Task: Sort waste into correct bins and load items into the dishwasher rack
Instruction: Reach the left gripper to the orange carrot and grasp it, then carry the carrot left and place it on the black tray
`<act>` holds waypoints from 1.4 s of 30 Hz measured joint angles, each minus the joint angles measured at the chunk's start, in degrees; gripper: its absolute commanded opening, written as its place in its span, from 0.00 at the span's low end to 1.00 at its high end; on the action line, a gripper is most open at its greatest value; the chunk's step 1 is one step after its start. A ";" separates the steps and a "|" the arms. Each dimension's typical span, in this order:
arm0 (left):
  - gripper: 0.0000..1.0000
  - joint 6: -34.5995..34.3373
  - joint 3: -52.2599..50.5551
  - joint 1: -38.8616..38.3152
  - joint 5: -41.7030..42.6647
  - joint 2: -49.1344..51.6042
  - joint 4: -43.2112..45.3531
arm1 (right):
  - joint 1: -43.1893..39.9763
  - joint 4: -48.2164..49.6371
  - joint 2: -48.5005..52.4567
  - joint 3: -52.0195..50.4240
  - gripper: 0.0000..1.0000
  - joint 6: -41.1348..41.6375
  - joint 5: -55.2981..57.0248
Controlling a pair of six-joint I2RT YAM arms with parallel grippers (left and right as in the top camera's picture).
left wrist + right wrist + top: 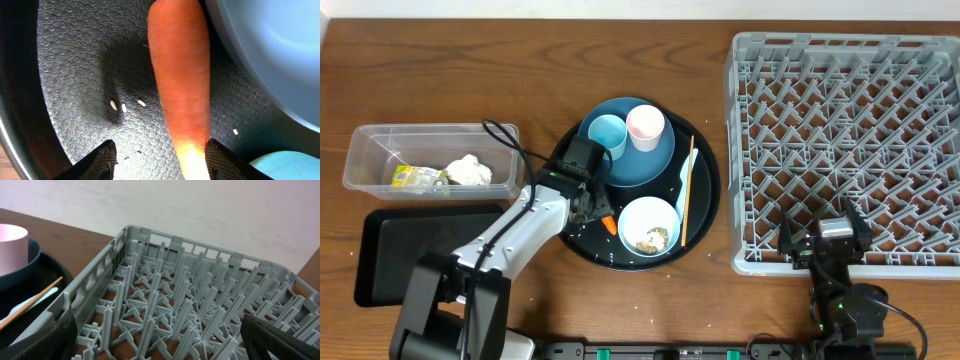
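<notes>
Two arms work at a brown table (420, 60). On one round black tray (706, 205) in the middle sits one dark blue plate (642, 166) carrying two cups, a light-blue cup (607, 134) and a pink cup (645, 126), standing side by side. In front of the plate is one white bowl (634, 214) with a small heap of brownish food scraps (653, 238) in it. One thin wooden chopstick (687, 190) lies along the tray's right side with one pale knife (679, 195) just beside it. One orange carrot (180, 75) lies on the round tray to the left of the bowl. The left gripper (161, 150) is down over it with its two fingers apart, one on each side of the carrot's pale end. The carrot sits close to one finger, with a clear gap to the other, so it is straddled, not clamped. Four white rice grains (124, 106) show on the tray in the left wrist view, three in a cluster and one apart. At the left are two bins. The clear tub (365, 140) holds two pieces of waste, a yellow-green wrapper (418, 178) and a white tissue (468, 170). The black rectangular tray (390, 250) lies just in front of it. The single grey rack (734, 150) fills the right side. The right gripper (159, 330) hangs at the rack's near edge, its fingers spread wide with nothing between them.
</notes>
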 measured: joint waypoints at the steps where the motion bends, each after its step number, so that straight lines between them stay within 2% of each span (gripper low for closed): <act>1: 0.59 0.00 0.00 0.00 0.11 0.00 0.07 | 0.00 0.00 0.00 0.00 0.99 0.00 0.00; 26: 0.57 -1.03 -2.16 -2.29 -0.59 0.87 5.01 | 0.00 0.00 -0.02 0.00 0.99 0.00 0.00; 27: 0.51 -1.36 -2.75 -2.29 -0.85 0.85 5.57 | 0.00 0.00 -0.02 0.00 0.99 0.00 0.00; 30: 0.26 -1.88 -3.76 -2.36 -1.05 0.85 6.86 | 0.00 0.00 -0.02 0.00 0.99 0.00 0.00; 31: 0.21 -2.19 -3.91 -2.40 -1.27 0.87 7.06 | 0.00 0.00 0.00 0.00 0.99 0.00 0.00; 37: 0.06 -1.86 -4.04 -2.40 -1.42 0.81 7.93 | 0.00 0.00 -0.02 0.00 0.99 0.00 0.00; 42: 0.06 -1.81 -4.04 -2.40 -1.99 -2.01 7.72 | 0.00 0.00 0.00 0.00 0.99 0.00 0.00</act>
